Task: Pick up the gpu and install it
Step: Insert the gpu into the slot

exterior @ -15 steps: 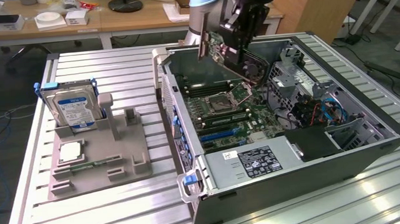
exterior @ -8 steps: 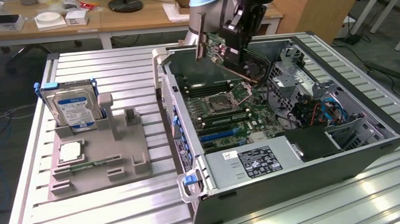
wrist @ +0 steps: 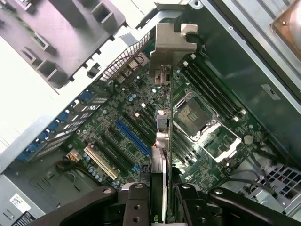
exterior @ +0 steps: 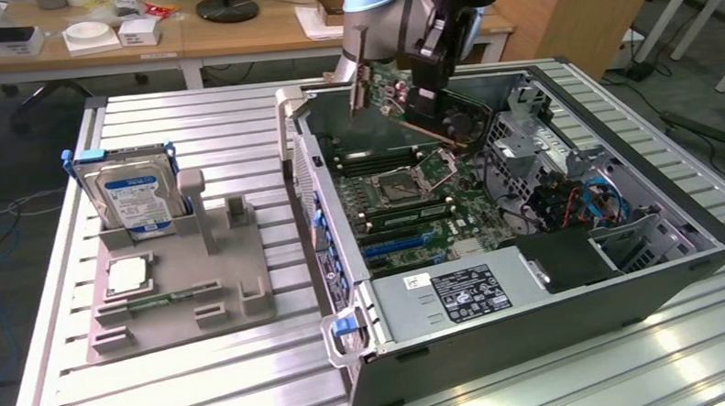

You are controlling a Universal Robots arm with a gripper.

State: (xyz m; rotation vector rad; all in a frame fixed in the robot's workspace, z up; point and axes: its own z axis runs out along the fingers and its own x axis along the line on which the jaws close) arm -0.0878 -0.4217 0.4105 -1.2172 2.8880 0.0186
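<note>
Fingers [wrist: 136,207], wrist view: two dark fingers, one on each flat side of the gpu [wrist: 160,162], are closed against it and grip it. The single card is seen edge-on as a narrow slab that runs from between the fingers out to its one silver bracket [wrist: 171,42] at the far end. Below it, and apart from it, lies the motherboard [wrist: 117,117]. The board carries one blue slot [wrist: 132,137], one cream slot [wrist: 99,162] among several dark slots, and one CPU socket [wrist: 193,113] with its metal frame swung open beside it.

Exterior view: this view adds the surroundings and the card's broad face. One arm [exterior: 379,10] reaches down over one open computer case [exterior: 659,273], which lies on its side on the slatted metal worktop [exterior: 224,392]. The gpu [exterior: 389,92] hangs raised above the motherboard [exterior: 400,210] towards the far end of the case, showing its brownish-green board. One power supply [exterior: 465,295] with a black label fills the near end of the case. On the exterior view's left of the case stands one grey fixture tray [exterior: 220,292]. The tray holds one upright hard drive [exterior: 136,199] with a blue-white label, one square processor chip [exterior: 131,275] lying flat, and one narrow green memory stick [exterior: 159,302].
</note>
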